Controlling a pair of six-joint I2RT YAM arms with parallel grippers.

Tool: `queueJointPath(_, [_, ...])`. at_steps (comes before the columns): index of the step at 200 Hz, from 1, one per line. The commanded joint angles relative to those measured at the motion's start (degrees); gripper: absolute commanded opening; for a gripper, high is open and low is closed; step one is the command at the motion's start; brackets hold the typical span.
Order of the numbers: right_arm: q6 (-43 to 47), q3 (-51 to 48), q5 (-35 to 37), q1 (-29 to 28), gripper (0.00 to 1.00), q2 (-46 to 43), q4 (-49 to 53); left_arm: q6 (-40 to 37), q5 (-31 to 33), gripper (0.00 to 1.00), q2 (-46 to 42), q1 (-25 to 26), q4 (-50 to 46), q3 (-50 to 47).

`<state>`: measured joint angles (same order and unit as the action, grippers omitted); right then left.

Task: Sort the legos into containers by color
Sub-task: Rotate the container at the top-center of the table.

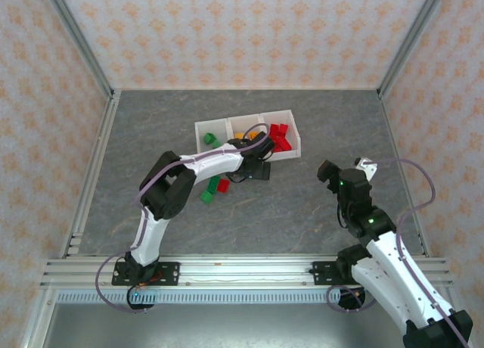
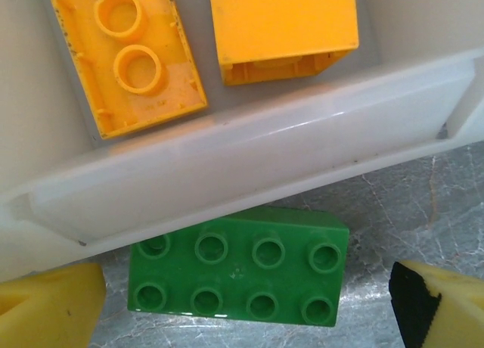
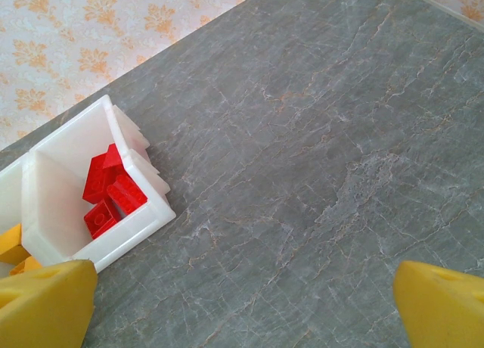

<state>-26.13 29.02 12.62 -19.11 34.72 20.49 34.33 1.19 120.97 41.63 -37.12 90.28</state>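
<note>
The three joined white containers stand at the table's middle back: green legos in the left bin, orange ones in the middle, red legos in the right. My left gripper hangs open at the middle bin's front wall. A green eight-stud brick lies on the table between its yellow fingertips, touching neither and partly under the rim. Two orange bricks lie inside that bin. My right gripper is open over bare table, with nothing between its fingers.
Two green bricks and a red brick lie loose on the table below the left arm's forearm in the top view. The red bin's corner is at the left of the right wrist view. Patterned walls enclose the table.
</note>
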Motion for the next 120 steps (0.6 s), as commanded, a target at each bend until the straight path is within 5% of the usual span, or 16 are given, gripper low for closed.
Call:
queueJointPath(1, [0.59, -0.45, 0.75, -0.07, 1.0, -0.34, -1.33, -2.78, 3.12, 0.99, 2.01, -1.1, -3.38, 2.68])
queueJointPath(61, [0.58, -0.35, 1.07, -0.08, 1.0, -0.37, -1.13, -6.97, 1.04, 0.98, 2.36, -4.93, -2.63, 3.01])
queueJointPath(120, [0.45, -0.36, 1.08, -0.08, 1.0, -0.35, -1.12, -7.64, -2.7, 0.92, 1.77, -2.81, -1.58, 1.36])
